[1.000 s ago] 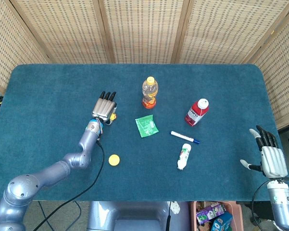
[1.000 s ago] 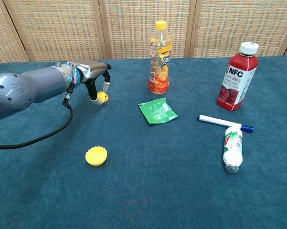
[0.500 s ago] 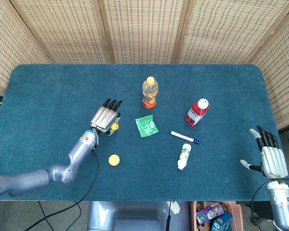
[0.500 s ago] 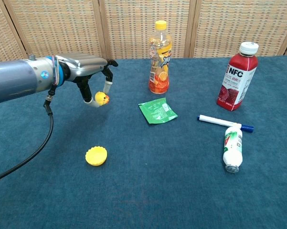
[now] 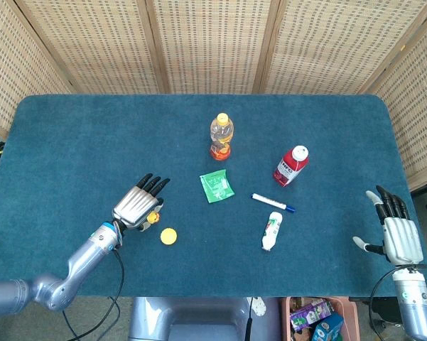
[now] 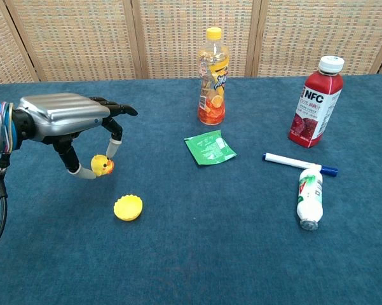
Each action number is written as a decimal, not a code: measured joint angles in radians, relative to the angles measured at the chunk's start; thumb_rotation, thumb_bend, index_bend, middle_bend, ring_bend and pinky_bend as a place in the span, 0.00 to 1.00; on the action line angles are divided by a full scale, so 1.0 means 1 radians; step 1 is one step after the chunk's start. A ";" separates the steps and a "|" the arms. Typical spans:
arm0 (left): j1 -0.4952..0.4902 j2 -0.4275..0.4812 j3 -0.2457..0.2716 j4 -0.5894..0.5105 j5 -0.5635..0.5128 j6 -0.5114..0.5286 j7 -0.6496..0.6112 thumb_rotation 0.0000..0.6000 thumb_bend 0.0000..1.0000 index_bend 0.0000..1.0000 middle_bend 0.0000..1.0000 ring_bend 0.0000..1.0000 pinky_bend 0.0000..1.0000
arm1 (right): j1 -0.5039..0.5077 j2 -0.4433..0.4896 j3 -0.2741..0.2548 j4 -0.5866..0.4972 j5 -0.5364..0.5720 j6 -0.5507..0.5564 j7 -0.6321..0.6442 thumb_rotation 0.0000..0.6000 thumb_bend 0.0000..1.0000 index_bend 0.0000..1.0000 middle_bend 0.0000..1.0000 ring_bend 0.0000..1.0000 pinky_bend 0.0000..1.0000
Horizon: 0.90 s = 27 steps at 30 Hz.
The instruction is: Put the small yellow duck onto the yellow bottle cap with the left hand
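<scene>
My left hand hovers above the table at the left and pinches the small yellow duck between thumb and a finger, the other fingers spread forward. The yellow bottle cap lies open side up on the blue cloth, slightly to the right of and nearer than the duck. The duck hangs above the table, apart from the cap. My right hand stays at the table's far right edge, fingers apart and holding nothing; the chest view does not show it.
An orange drink bottle stands at the back centre, a red NFC juice bottle at the right. A green sachet, a blue-capped marker and a small white bottle lie in front of them. A pink bin sits below the table edge.
My left hand has pulled back toward the near left with the duck pinched in it, coming close to the yellow cap. The right hand has stayed put.
</scene>
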 measured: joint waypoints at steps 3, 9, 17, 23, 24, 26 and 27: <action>0.006 -0.006 0.013 -0.005 0.016 -0.002 -0.001 1.00 0.23 0.57 0.02 0.00 0.00 | -0.001 0.002 0.000 -0.004 -0.001 0.004 0.001 1.00 0.00 0.00 0.00 0.00 0.00; 0.012 -0.043 0.024 -0.001 0.036 -0.006 -0.001 1.00 0.23 0.57 0.02 0.00 0.00 | -0.005 0.008 0.003 -0.005 0.002 0.008 0.012 1.00 0.00 0.00 0.00 0.00 0.00; 0.008 -0.093 0.026 0.015 0.035 -0.016 0.034 1.00 0.23 0.57 0.02 0.00 0.00 | -0.007 0.012 0.003 -0.006 -0.001 0.011 0.023 1.00 0.00 0.00 0.00 0.00 0.00; 0.003 -0.112 0.019 0.026 0.017 -0.023 0.047 1.00 0.23 0.57 0.02 0.00 0.00 | -0.009 0.015 0.004 -0.008 -0.003 0.016 0.029 1.00 0.00 0.00 0.00 0.00 0.00; 0.001 -0.115 0.018 0.028 0.015 -0.026 0.051 1.00 0.23 0.57 0.02 0.00 0.00 | -0.009 0.015 0.004 -0.008 -0.003 0.016 0.030 1.00 0.00 0.00 0.00 0.00 0.00; -0.002 -0.126 0.015 0.035 0.008 -0.027 0.060 1.00 0.23 0.57 0.02 0.00 0.00 | -0.009 0.016 0.004 -0.009 -0.003 0.015 0.029 1.00 0.00 0.00 0.00 0.00 0.00; -0.002 -0.128 0.014 0.037 0.006 -0.027 0.063 1.00 0.23 0.57 0.02 0.00 0.00 | -0.009 0.016 0.004 -0.009 -0.003 0.015 0.029 1.00 0.00 0.00 0.00 0.00 0.00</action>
